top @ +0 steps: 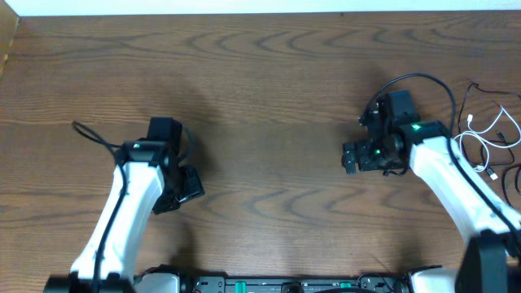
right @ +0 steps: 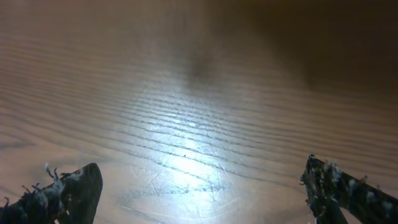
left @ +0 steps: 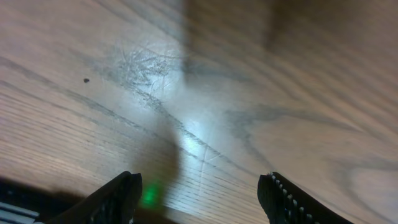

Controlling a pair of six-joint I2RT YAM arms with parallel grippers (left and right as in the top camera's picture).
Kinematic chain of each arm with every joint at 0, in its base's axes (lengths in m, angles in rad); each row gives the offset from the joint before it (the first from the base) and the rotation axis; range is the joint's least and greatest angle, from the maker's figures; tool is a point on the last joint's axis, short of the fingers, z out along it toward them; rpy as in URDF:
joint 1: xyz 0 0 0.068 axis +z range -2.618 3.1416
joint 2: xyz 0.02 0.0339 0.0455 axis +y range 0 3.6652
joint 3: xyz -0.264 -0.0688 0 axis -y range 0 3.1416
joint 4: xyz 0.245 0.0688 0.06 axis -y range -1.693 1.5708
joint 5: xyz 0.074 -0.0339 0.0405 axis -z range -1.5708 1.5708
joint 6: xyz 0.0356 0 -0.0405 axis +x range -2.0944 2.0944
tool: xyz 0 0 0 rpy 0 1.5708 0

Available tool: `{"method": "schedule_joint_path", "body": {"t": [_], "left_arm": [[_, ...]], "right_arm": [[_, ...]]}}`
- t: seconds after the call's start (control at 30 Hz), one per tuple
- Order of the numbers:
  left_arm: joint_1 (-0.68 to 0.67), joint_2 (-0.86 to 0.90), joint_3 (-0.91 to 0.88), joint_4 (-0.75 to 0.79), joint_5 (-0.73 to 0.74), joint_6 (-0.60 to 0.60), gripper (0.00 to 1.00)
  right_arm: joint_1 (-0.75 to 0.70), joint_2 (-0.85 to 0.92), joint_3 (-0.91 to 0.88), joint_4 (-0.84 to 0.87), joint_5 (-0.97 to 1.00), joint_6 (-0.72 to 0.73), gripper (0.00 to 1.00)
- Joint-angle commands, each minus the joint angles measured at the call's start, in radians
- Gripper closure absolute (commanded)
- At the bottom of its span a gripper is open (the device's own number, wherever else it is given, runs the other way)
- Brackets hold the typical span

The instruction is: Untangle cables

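Well apart, cables [top: 482, 135] (white, black), right claw [top: 348, 157]

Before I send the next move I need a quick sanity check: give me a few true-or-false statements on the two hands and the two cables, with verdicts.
1. The left hand is open with nothing between its fingers. True.
2. The right hand is gripping the white cable. False: it is open and empty, and the white cable lies apart from it near the table's right edge.
3. The black cable lies on the right arm's side, close to the white one. True.
4. A cable lies on the table between the two hands. False: only bare wood shows there.
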Motion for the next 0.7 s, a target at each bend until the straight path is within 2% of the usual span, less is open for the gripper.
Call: {"method": "schedule_joint_path", "body": {"t": [0.0, 0.3, 0.33, 0.37, 0.5, 0.67], "left_arm": [[-0.005, -0.122, -0.027, -0.001, 0.006, 0.020, 0.36], [-0.021, -0.643, -0.087, 0.061, 0.006, 0.067, 0.35], [-0.021, -0.692, -0.087, 0.061, 0.006, 0.067, 0.25], [-0.021, -0.743, -0.087, 0.061, 0.006, 0.067, 0.02], [-0.021, -0.877, -0.087, 0.062, 0.006, 0.067, 0.02], [-0.021, -0.945, -0.087, 0.057, 0.006, 0.067, 0.02]], "right_arm": [[0.002, -0.126, -0.034, 0.011, 0.041, 0.011, 0.01], [0.002, -0.546, -0.254, 0.126, 0.040, 0.001, 0.01], [0.002, -0.597, -0.275, 0.128, 0.040, 0.001, 0.01], [0.001, -0.651, -0.294, 0.127, 0.040, 0.001, 0.01], [0.001, -0.803, -0.327, 0.100, 0.040, 0.000, 0.01], [0.001, -0.874, -0.327, 0.059, 0.040, 0.000, 0.01]]}}
